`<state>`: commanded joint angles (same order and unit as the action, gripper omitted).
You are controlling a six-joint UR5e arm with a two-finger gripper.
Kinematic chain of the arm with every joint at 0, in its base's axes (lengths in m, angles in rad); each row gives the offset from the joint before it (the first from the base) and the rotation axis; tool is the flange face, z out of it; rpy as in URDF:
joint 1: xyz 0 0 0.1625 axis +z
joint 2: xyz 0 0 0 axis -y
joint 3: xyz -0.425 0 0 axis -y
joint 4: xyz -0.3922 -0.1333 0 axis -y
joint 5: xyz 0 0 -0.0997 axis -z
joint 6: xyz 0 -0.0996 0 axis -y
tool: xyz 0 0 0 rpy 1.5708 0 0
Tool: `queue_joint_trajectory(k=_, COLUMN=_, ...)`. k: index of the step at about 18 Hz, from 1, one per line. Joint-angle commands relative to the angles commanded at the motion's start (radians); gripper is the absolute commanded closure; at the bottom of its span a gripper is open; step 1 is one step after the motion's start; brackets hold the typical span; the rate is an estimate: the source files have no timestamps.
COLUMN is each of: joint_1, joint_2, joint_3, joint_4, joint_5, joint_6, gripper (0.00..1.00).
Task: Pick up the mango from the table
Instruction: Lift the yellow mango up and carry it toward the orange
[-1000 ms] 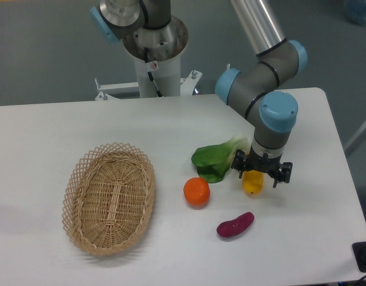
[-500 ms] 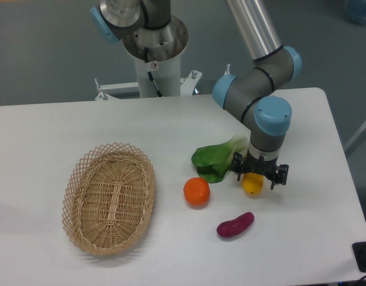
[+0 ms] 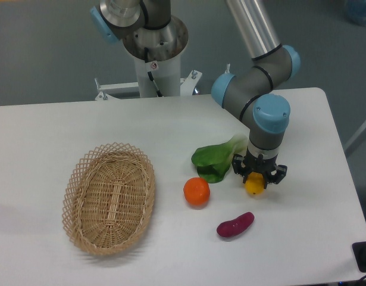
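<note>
The mango [image 3: 254,187] is a small yellow fruit lying on the white table [image 3: 81,128], right of centre. Only its lower end shows, because my gripper [image 3: 257,179] points straight down over it. The black fingers [image 3: 244,176] have drawn in against the fruit's sides, so the gripper is shut on the mango. The mango still looks to be resting on the tabletop.
A green leafy vegetable [image 3: 213,159] lies just left of the gripper. A round orange [image 3: 196,192] sits further left, and a purple sweet potato [image 3: 235,225] lies in front. A wicker basket [image 3: 109,197] stands at the left. The table's right edge is close.
The arm shifted lower over the mango. The fingers, spread wide beside the fruit earlier, have closed in on it.
</note>
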<state>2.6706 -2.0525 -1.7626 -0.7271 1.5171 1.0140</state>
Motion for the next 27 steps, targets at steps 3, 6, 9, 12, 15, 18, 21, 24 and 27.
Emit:
queue_joint_trajectory(k=3, joint_1=0.005, joint_2=0.035, joint_3=0.003, joint_4=0.000, joint_5=-0.053, joint_6=0.000, gripper=0.49)
queue_joint_trajectory(k=6, joint_1=0.002, joint_2=0.083, joint_3=0.003, joint_4=-0.002, joint_5=-0.118, joint_6=-0.005, gripper=0.49)
queue_joint_trajectory(k=9, joint_1=-0.006, joint_2=0.120, joint_3=0.006, joint_4=-0.002, joint_5=-0.228, joint_6=-0.133, gripper=0.49)
queue_joint_trajectory(k=12, joint_1=-0.061, joint_2=0.126, joint_3=0.055, joint_4=-0.002, joint_5=-0.259, joint_6=-0.210, gripper=0.49)
queue_joint_trajectory(k=15, joint_1=-0.121, joint_2=0.126, joint_3=0.118, joint_4=-0.002, joint_5=-0.259, joint_6=-0.326, gripper=0.48)
queue_joint_trajectory(k=18, joint_1=-0.170, joint_2=0.152, joint_3=0.124, joint_4=0.000, joint_5=-0.259, joint_6=-0.337, gripper=0.48)
queue_joint_trajectory(k=21, joint_1=-0.210, joint_2=0.193, joint_3=0.120, joint_4=-0.002, joint_5=-0.259, joint_6=-0.362, gripper=0.48)
queue_joint_trajectory(k=24, joint_1=-0.215, joint_2=0.224, joint_3=0.117, joint_4=-0.003, joint_5=-0.259, joint_6=-0.380, gripper=0.48)
queue_joint_trajectory(k=27, joint_1=-0.215, joint_2=0.239, joint_3=0.146, joint_4=-0.003, joint_5=-0.261, joint_6=-0.445, gripper=0.49)
